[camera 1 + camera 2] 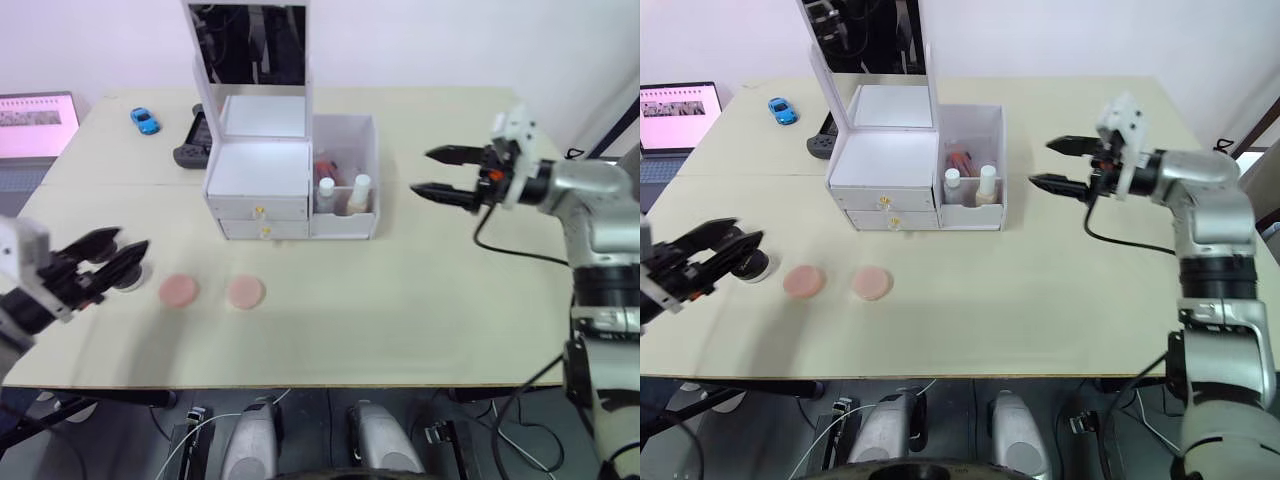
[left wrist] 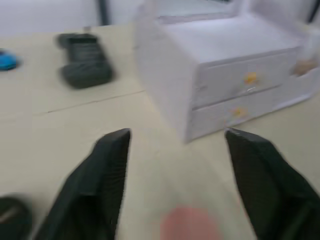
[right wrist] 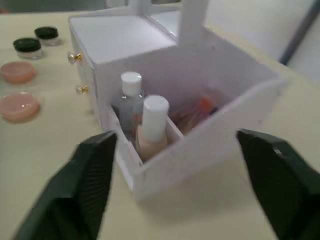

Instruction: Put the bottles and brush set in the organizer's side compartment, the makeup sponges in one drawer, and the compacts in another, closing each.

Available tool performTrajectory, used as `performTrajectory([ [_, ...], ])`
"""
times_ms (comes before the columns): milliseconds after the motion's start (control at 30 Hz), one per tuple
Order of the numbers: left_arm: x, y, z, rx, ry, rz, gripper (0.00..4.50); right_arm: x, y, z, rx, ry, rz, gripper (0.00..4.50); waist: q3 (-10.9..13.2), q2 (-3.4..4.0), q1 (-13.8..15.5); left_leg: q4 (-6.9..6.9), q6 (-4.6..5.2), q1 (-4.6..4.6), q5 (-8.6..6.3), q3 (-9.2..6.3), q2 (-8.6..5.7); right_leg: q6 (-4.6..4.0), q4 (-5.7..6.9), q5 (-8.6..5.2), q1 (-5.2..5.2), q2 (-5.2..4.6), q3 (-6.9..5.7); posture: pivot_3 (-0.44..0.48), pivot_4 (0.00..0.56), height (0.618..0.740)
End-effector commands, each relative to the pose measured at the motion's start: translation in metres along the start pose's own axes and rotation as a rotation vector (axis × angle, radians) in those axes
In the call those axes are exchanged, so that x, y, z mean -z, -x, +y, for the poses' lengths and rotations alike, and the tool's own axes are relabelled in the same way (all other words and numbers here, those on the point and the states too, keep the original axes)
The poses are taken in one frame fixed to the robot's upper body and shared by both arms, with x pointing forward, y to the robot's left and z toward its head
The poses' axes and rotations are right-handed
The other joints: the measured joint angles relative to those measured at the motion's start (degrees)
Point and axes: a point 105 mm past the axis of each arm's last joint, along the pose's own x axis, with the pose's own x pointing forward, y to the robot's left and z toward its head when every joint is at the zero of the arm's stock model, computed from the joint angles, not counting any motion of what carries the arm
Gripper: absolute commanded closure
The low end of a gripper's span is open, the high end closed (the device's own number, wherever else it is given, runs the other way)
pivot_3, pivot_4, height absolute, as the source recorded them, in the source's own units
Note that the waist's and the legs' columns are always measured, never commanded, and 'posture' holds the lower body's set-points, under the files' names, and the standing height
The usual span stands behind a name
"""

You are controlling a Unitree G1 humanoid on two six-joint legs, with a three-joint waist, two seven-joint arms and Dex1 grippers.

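The white organizer [image 1: 257, 167] stands mid-table with both drawers shut. Its side compartment [image 1: 368, 150] holds two white-capped bottles [image 3: 155, 122] and the red brush set [image 3: 197, 109]. Two pink makeup sponges [image 1: 179, 291] [image 1: 245, 293] lie on the table in front of the drawers. A black-lidded compact [image 1: 751, 264] sits at the far left, partly hidden by my left gripper [image 1: 128, 243], which hovers open over it. The right wrist view shows two compacts [image 3: 27, 45] side by side. My right gripper [image 1: 422, 171] hangs open to the right of the side compartment, holding nothing.
A mirror [image 1: 248, 45] rises from the organizer's back. Behind it on the left lie a black game controller [image 1: 190, 140] and a blue toy car [image 1: 145, 121]. A laptop [image 1: 35, 125] sits at the far left edge.
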Motion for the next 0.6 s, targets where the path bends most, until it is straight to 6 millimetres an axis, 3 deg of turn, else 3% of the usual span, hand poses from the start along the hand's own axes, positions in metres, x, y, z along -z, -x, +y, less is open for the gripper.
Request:
performTrajectory([
  [33,0.012,0.030,0.037,-0.135,-0.056,0.031,0.03,0.010,0.040,-0.016,0.130,-0.035,-0.030,0.00,0.00,-0.01,0.07,0.01,0.00,0.01,0.00,0.00,0.00,-0.01,-0.02,-0.01,0.01,0.00,0.00,0.000,0.150,0.737],
  [200,0.035,0.062,0.075,-0.255,-0.040,0.081,0.03,0.065,0.091,-0.030,0.342,-0.119,0.067,0.00,-0.01,-0.03,0.21,0.00,0.03,0.28,-0.03,0.07,0.00,-0.18,-0.20,-0.10,0.30,-0.06,0.01,0.000,0.150,0.737],
  [333,0.037,0.073,0.089,-0.288,-0.031,0.077,0.03,0.084,0.107,-0.031,0.415,-0.134,0.095,0.00,-0.01,-0.03,-0.04,-0.02,0.02,0.29,-0.03,0.17,0.02,-0.20,-0.19,-0.10,0.27,-0.10,0.11,0.000,0.150,0.737],
  [467,0.030,0.075,0.092,-0.288,-0.083,0.060,0.03,0.089,0.104,-0.028,0.410,-0.149,0.097,0.00,-0.01,-0.03,-0.53,-0.06,0.02,0.31,-0.04,0.22,0.12,-0.19,-0.18,-0.09,0.27,-0.05,0.13,0.000,0.150,0.737],
  [600,0.023,0.062,0.076,-0.196,-0.114,0.057,0.03,0.068,0.083,-0.028,0.354,-0.150,0.051,0.00,-0.02,-0.02,-1.26,-0.08,0.02,0.32,-0.04,0.22,0.15,-0.16,-0.14,-0.08,0.28,-0.04,0.14,0.000,0.150,0.737],
])
